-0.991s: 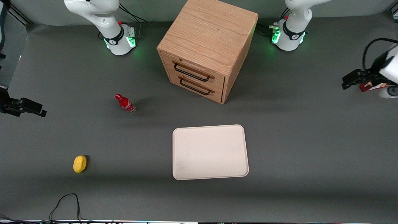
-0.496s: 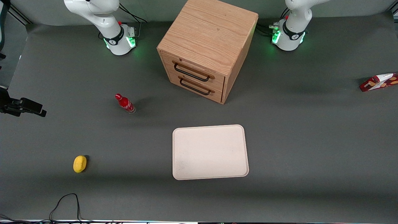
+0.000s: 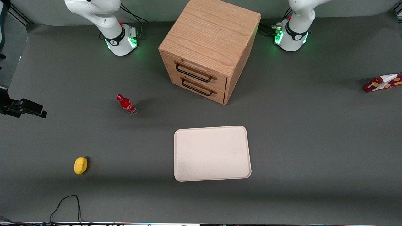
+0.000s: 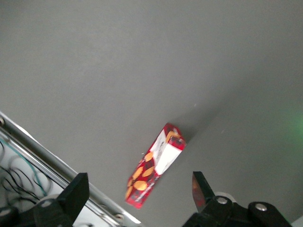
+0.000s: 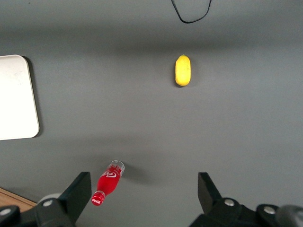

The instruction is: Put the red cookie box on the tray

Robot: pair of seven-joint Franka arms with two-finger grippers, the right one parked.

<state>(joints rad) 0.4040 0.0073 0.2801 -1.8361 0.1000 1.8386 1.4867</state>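
The red cookie box (image 3: 383, 82) lies on the grey table at the working arm's end, far from the tray. It also shows in the left wrist view (image 4: 156, 165), with cookie pictures and a white patch. The cream-white tray (image 3: 212, 128) lies empty near the table's middle, nearer the front camera than the cabinet. It also shows in the right wrist view (image 5: 16, 97). My left gripper (image 4: 139, 191) is out of the front view. In the left wrist view it hangs above the box, open and empty, with its fingers (image 4: 75, 189) wide apart.
A wooden two-drawer cabinet (image 3: 209, 47) stands at the table's middle. A small red bottle (image 3: 126, 104) and a yellow fruit (image 3: 80, 165) lie toward the parked arm's end. A metal table-edge rail (image 4: 42, 151) runs close beside the box.
One second ago my left gripper showed in the front view over the cookie box. It has since left that view, and the box lies uncovered in the same place.
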